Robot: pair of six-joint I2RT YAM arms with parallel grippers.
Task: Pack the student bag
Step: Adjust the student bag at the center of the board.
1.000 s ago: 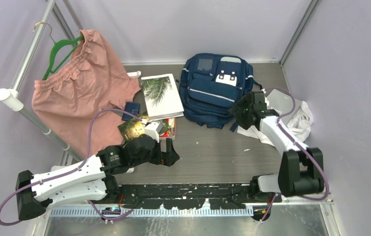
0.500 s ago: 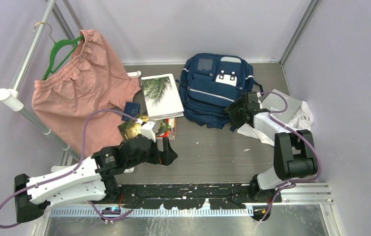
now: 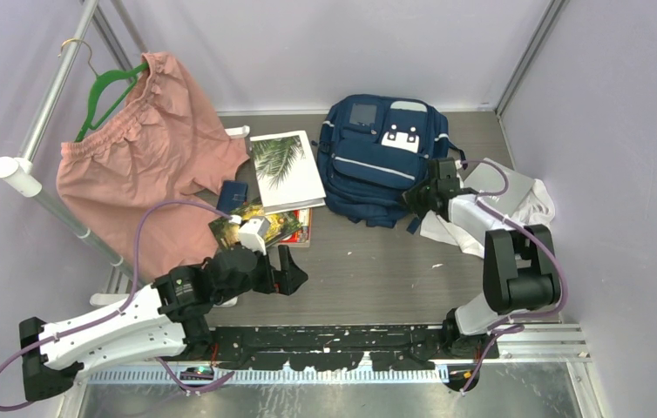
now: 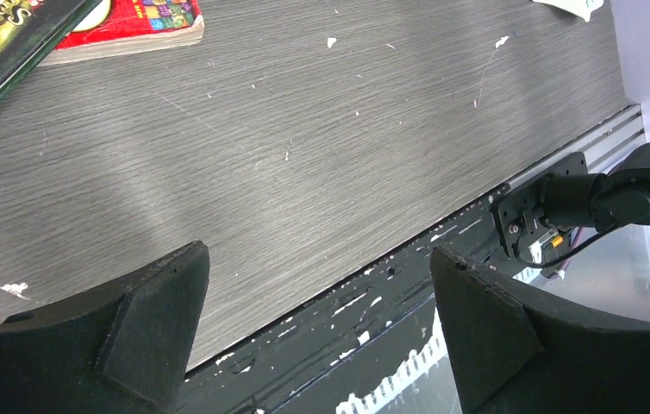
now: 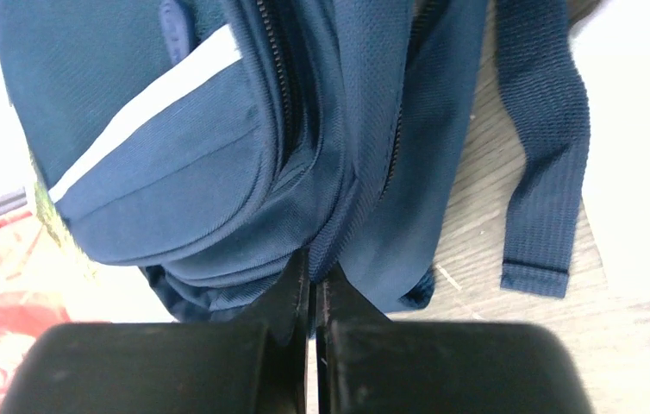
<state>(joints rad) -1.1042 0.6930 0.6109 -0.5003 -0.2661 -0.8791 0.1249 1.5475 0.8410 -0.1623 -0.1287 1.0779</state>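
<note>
The student bag point(image 3: 377, 165) is a navy backpack with white stripes, lying at the back of the table. My right gripper point(image 3: 417, 195) is at its lower right edge. In the right wrist view the right gripper point(image 5: 313, 267) is shut, and a fold of the student bag point(image 5: 175, 172) beside the zipper is pinched at the fingertips. My left gripper point(image 3: 294, 268) hovers low over bare table near the front edge. In the left wrist view the left gripper point(image 4: 317, 293) is wide open with nothing between the fingers.
A palm-leaf book point(image 3: 286, 170) lies left of the bag, with several more books point(image 3: 264, 225) and a small dark case point(image 3: 233, 193) below it. Pink shorts point(image 3: 142, 174) hang on a green hanger at left. A white cloth point(image 3: 525, 209) lies right of the bag. A loose strap point(image 5: 537, 129) trails on the table.
My right gripper moved left to the bag's edge and closed on its fabric. The left arm barely moved, still open.
</note>
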